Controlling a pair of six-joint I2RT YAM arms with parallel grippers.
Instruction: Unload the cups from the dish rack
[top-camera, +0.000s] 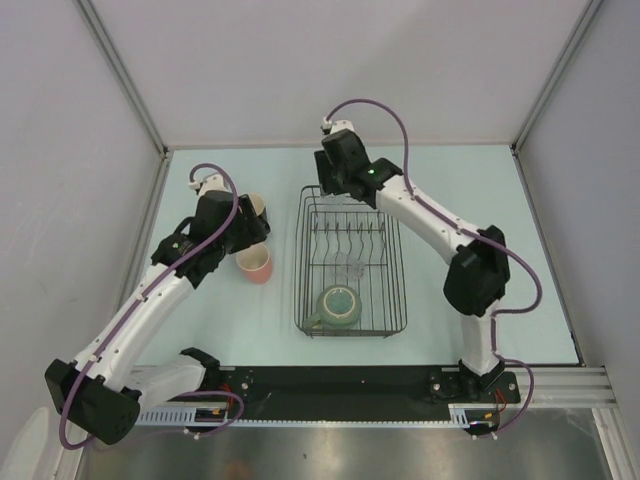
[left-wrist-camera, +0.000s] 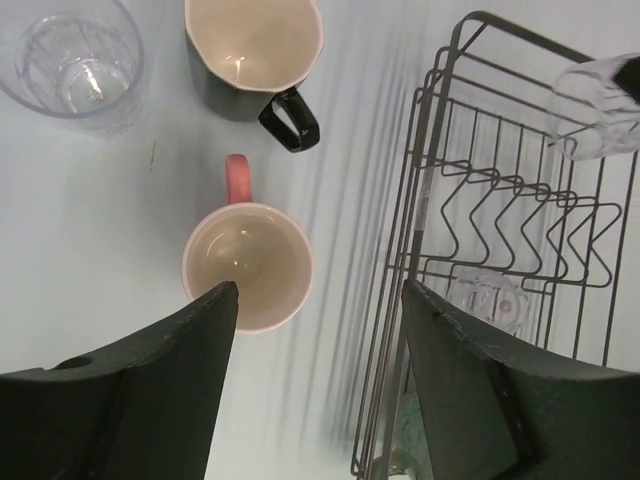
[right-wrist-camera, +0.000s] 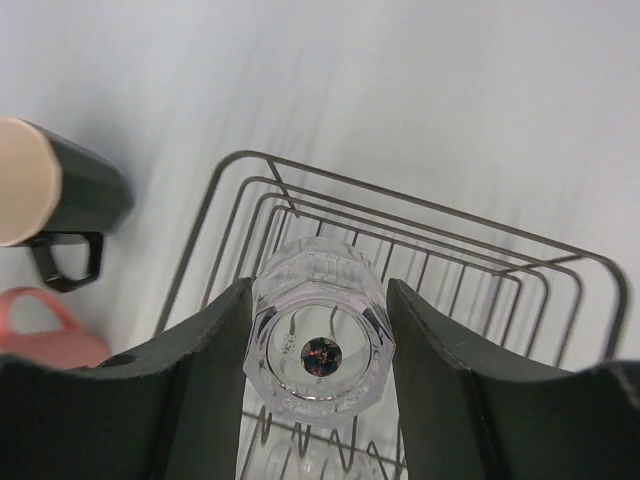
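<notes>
My right gripper (right-wrist-camera: 318, 287) is shut on a clear glass tumbler (right-wrist-camera: 320, 340), seen base-on, and holds it above the far left end of the black wire dish rack (right-wrist-camera: 430, 218). In the top view that gripper (top-camera: 337, 187) hangs over the far rim of the rack (top-camera: 301, 262). A sage-green mug (top-camera: 338, 306) lies at the rack's near end, and a second clear glass (left-wrist-camera: 491, 299) rests on the rack floor. My left gripper (left-wrist-camera: 320, 297) stands open and empty above the table, near the salmon-pink cup (left-wrist-camera: 247, 266).
Left of the rack stand the dark pale-rimmed cup (left-wrist-camera: 250, 50) with its black handle and a clear tumbler (left-wrist-camera: 72, 60), both upright on the pale table. Grey walls close in the table's left, far and right sides.
</notes>
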